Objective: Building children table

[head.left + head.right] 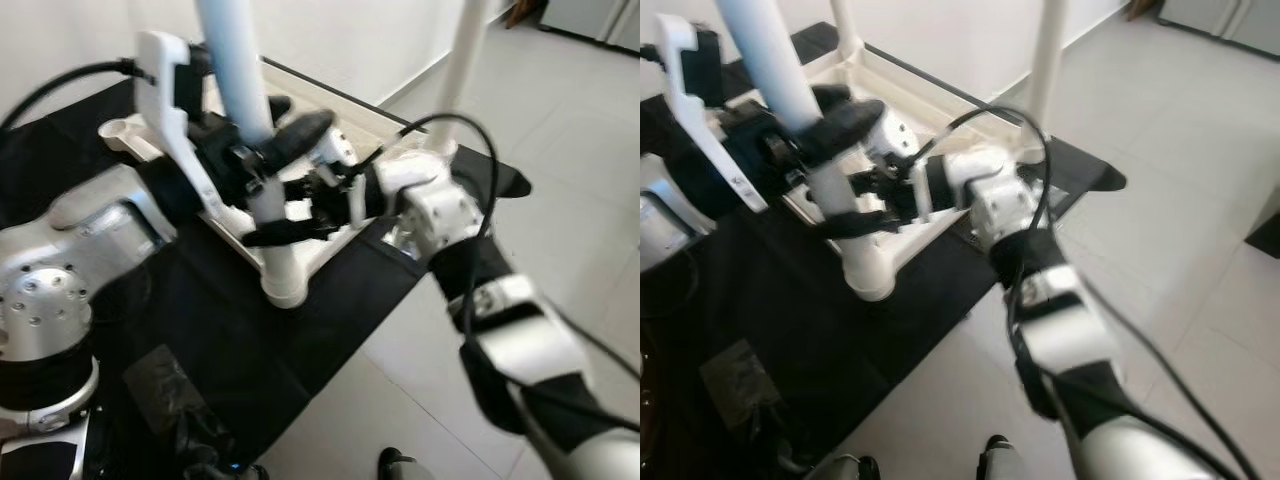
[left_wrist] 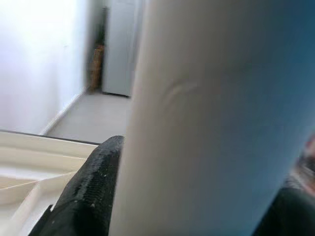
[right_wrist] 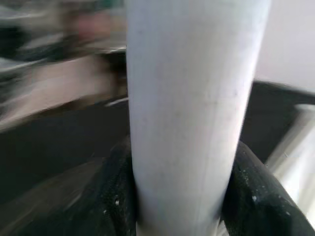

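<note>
Gripping 1 table leg [image 1: 240, 90]: left gripper [image 1: 285, 180] and right gripper [image 1: 300, 205] both clenched above its corner socket [image 1: 285, 285]; uneven force risks cross-seating.

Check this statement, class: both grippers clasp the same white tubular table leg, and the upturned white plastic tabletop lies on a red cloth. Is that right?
One detail is wrong: the cloth is black, not red, as the left eye view shows. The rest stands: the left gripper and right gripper both clasp the same white tubular table leg, and the upturned white plastic tabletop lies on that cloth.
</note>
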Available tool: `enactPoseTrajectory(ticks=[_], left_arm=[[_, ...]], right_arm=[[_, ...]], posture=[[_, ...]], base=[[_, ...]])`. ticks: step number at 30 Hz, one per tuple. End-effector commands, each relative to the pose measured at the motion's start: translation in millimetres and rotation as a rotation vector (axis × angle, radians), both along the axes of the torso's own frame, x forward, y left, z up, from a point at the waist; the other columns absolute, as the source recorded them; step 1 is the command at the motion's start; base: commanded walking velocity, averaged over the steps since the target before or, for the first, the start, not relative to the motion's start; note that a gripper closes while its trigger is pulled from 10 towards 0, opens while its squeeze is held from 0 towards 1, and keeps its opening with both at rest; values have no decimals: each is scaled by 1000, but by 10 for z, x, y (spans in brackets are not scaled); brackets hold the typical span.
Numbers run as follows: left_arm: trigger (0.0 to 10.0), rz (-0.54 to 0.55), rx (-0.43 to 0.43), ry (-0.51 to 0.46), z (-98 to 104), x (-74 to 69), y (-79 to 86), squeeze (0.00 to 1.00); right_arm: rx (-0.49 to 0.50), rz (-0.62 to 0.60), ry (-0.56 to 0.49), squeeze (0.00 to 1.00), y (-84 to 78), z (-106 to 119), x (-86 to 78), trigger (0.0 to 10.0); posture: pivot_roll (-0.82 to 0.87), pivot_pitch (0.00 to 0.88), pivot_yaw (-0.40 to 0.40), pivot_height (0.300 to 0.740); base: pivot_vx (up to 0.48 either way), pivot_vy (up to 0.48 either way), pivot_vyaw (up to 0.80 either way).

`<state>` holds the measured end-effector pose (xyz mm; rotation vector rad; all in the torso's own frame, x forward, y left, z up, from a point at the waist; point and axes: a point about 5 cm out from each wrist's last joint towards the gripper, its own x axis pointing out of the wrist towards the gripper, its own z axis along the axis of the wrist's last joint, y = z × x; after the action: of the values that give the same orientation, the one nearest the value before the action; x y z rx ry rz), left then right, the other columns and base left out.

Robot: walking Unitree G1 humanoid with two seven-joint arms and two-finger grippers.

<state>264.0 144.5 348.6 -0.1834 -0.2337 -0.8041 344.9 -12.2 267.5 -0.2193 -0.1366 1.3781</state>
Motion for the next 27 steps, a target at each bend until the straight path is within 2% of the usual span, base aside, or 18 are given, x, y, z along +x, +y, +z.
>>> enactPoseTrajectory(ticks=[1,2,3,4,8,11,17,18,20,21,25,27], left_arm=[[10000,-193,56,-54,19,-201,-266,0],[10000,-186,55,-52,28,-194,-234,0],[10000,-181,54,-51,34,-190,-210,0],[10000,-172,57,-46,22,-176,-187,0],[10000,-173,60,-37,-6,-158,-182,0],[10000,-163,77,-34,-21,-130,-186,0],[10000,-130,78,-29,-14,-107,-178,0],[0,-100,79,-17,-29,-91,-153,0],[0,-88,81,-11,-38,-82,-140,0],[0,-87,85,-10,-44,-84,-134,0],[0,-92,88,-9,-46,-91,-133,0],[0,-102,97,-7,-47,-103,-152,0]], right_arm=[[-65,-215,40,0,-16,-99,120,0],[-66,-396,115,0,-5,-421,-55,0],[-65,-528,167,0,-42,-607,-211,0],[-75,-569,186,0,-47,-734,-332,0],[-67,-541,174,0,-6,-739,-312,0],[-42,-520,155,0,43,-617,-203,0],[-18,-525,135,0,60,-504,-185,0],[-17,-529,131,0,88,-454,-265,0],[-18,-520,126,0,102,-433,-295,0],[-5,-509,107,0,112,-380,-325,10000],[8,-464,77,0,121,-295,-347,10000],[13,-346,21,0,67,-148,-286,10000]], posture=[[61,251,33,740],[64,256,42,740],[64,256,42,740],[49,246,55,740],[43,232,60,740],[37,213,55,740],[44,204,51,740],[48,204,52,740],[48,204,52,740],[51,206,52,740],[54,209,55,740],[59,216,54,740]], base=[[0,0,0],[0,0,0],[0,0,0],[0,0,0],[0,0,0],[0,0,0],[0,0,0],[0,0,0],[0,0,0],[0,0,0],[0,0,0],[0,0,0]])
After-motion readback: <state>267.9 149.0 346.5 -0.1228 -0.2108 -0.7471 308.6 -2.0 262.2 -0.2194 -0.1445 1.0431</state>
